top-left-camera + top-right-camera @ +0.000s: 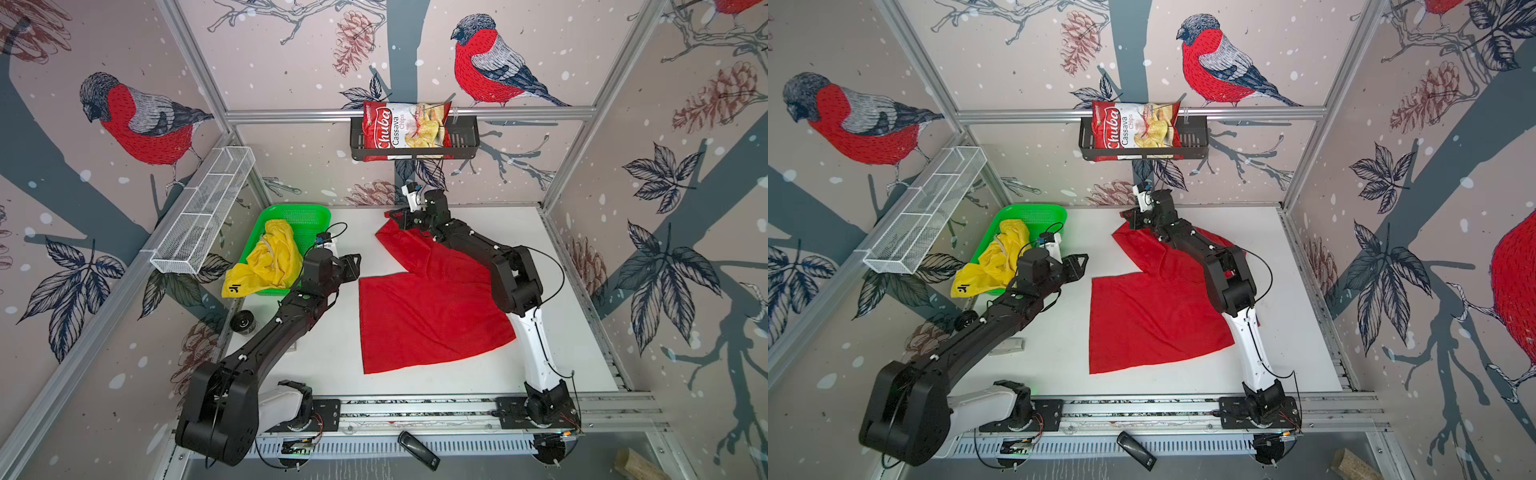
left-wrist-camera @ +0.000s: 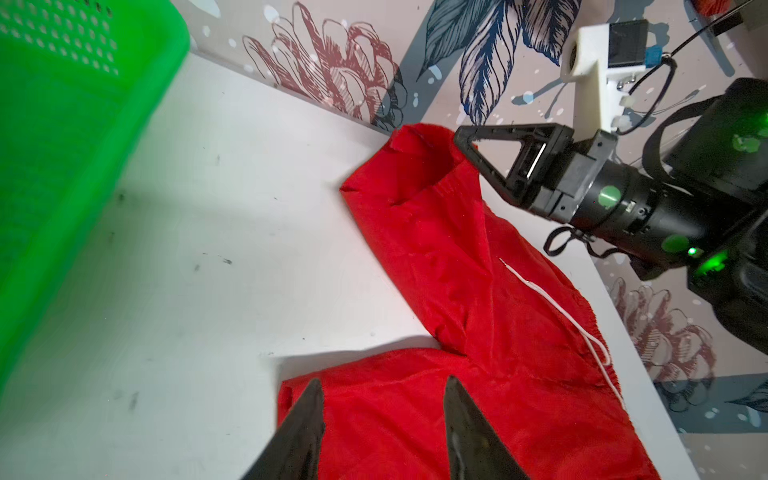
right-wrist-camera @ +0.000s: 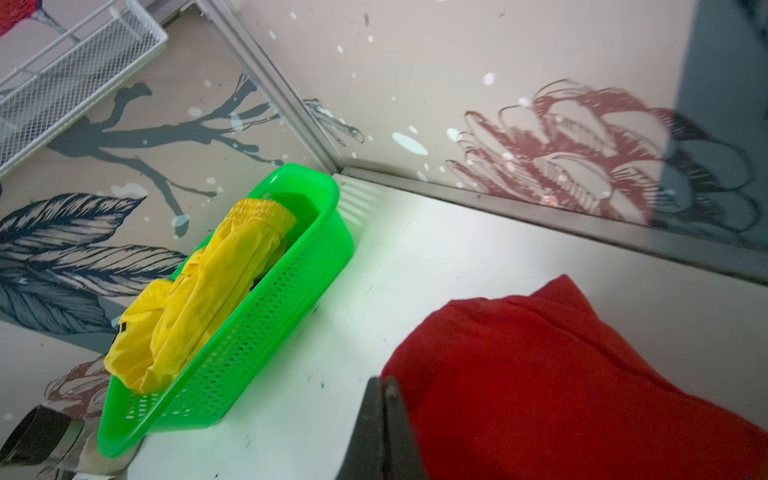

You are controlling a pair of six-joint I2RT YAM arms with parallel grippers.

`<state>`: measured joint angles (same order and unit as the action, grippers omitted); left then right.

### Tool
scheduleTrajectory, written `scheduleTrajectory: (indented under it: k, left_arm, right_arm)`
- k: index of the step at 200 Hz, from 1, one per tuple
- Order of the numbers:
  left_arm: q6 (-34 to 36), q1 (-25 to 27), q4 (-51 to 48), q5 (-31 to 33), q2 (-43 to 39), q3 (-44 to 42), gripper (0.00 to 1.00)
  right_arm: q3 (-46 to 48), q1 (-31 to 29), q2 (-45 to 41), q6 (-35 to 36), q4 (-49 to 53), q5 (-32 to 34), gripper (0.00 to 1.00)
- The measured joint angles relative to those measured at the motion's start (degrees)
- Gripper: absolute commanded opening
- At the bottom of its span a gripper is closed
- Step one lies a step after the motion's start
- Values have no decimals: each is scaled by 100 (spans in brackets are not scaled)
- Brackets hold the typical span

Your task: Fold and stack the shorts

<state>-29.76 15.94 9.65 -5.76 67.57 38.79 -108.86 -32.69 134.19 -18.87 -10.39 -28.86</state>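
The red shorts (image 1: 428, 316) (image 1: 1154, 320) lie spread over the middle of the white table. My right gripper (image 1: 392, 215) (image 1: 1124, 214) (image 3: 384, 378) is shut on their far corner, which rises off the table to the jaws (image 2: 457, 137). A white drawstring (image 2: 552, 307) trails across the red cloth (image 2: 457, 270). My left gripper (image 1: 357, 266) (image 1: 1084, 266) (image 2: 382, 380) is open, with its fingertips just over the far left corner of a red leg and nothing between them. The yellow shorts (image 1: 270, 262) (image 1: 996, 262) (image 3: 199, 299) lie crumpled in the green basket (image 1: 307, 216) (image 3: 266, 332), spilling over its near end.
The basket sits at the table's far left corner, close to the left arm. A black round object (image 1: 243, 322) lies just in front of it. On the walls hang a white wire shelf (image 1: 203, 208) and a black rack with a chips bag (image 1: 407, 129).
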Motion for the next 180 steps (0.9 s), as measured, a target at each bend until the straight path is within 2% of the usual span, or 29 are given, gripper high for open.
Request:
scheduleTrajectory:
  k: [38, 46, 68, 88, 111, 120, 180]
  left_arm:
    - [129, -13, -20, 367, -352, -105, 48]
    - [142, -15, -22, 435, -385, -120, 49]
    - [173, -22, -28, 492, -413, -157, 49]
    - [234, -31, -26, 487, -334, -190, 50]
    - [273, -33, -17, 450, -140, -225, 51]
    - [273, -33, -4, 431, -61, -232, 51]
    - [278, -33, 321, 42, 918, -24, 54]
  right_arm:
    - [435, -551, -160, -101, -439, 48, 0]
    - [472, -651, -157, -146, -527, 103, 3]
    - [376, -866, -13, -254, -664, 142, 17]
    - [332, -931, 90, -367, -669, 133, 40]
    - [334, -734, 92, -402, -660, 299, 59]
    - [393, -629, 33, -402, -656, 345, 64]
    - [1950, 302, -1327, -352, -702, 560, 64]
